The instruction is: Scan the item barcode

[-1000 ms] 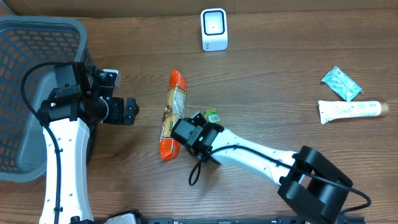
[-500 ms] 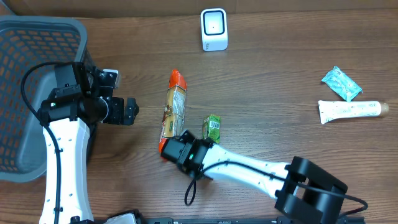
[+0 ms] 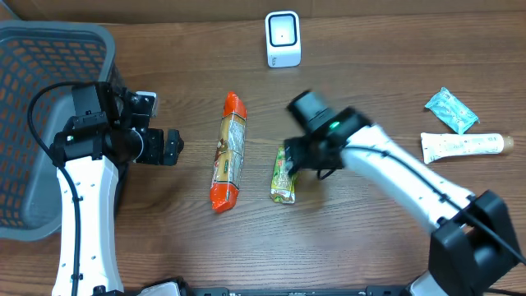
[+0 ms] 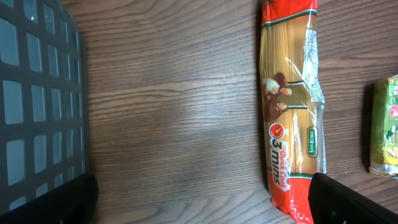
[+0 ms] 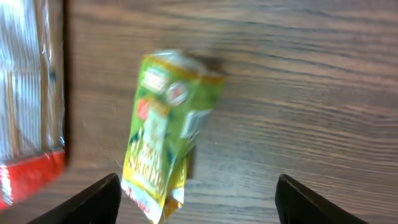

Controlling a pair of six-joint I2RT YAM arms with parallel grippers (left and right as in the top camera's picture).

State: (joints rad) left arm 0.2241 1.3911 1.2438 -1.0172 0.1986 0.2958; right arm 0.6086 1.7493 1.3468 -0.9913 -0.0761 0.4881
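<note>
Reading "Quick Cook 3 mins", the pasta pack [image 4: 289,106] lies beside a green packet [image 5: 163,130]; both arms' jaws gape empty.

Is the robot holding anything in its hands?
Nothing. Both the left hand and right hand are open; the green packet lies loose on the table.

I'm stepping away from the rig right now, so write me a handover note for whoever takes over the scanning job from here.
Left gripper: open, empty, beside the basket.
Right gripper: open, empty, over the green packet.
The green packet lies on the table beside the pasta packet; the scanner stands at the far edge.
Done: nothing is at the scanner yet.
Left: grasp an item and show its barcode to the scanner.
</note>
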